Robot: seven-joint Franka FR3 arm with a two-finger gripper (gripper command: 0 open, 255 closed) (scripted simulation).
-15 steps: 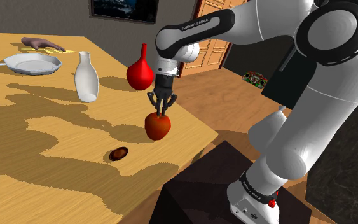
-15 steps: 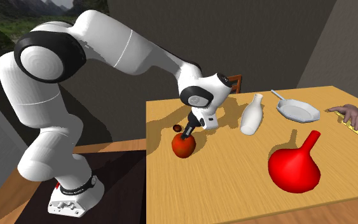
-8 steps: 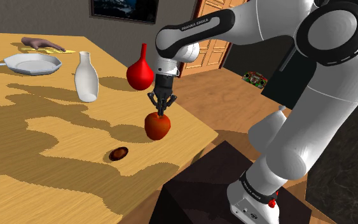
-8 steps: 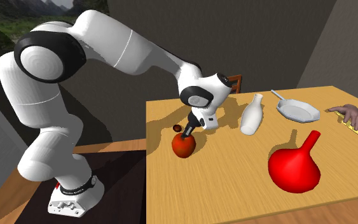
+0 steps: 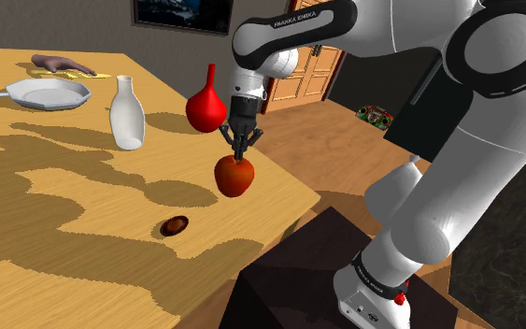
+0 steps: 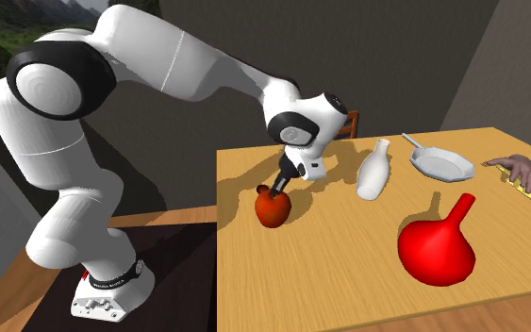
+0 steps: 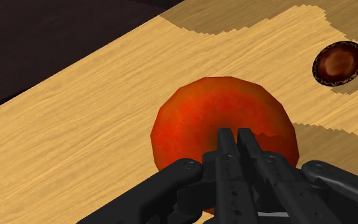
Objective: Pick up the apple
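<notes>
Currently, the black gripper [image 5: 239, 155] is pointing down at a slant, back towards the arm's base, over the red apple [image 5: 234, 178], near the desk [image 5: 64, 215] edge closest to the stand [image 5: 307, 271]. In the wrist view the jaws are standing narrow, almost meeting, and are pinching the top centre of the apple [image 7: 203, 114]; the gripper [image 7: 234, 137] is covering the exact contact point. In the shoulder view the apple is appearing to hang slightly clear of the wood-grain desk, with its shadow falling to that view's left, though the gap beneath it cannot be confirmed. In the second exterior view the apple [image 6: 273, 209] is sitting under the gripper [image 6: 279, 190] near the desk [image 6: 348, 273] corner closest to the arm.

A small dark brown disc [image 5: 175, 225] is lying on the desk near the apple, apart from it. A red vase [image 5: 206, 107] with a narrow neck is standing upright beyond the gripper. A white bottle [image 5: 126, 117] is standing upright further along, and a pale frying pan [image 5: 41, 92] is resting towards the far end.
</notes>
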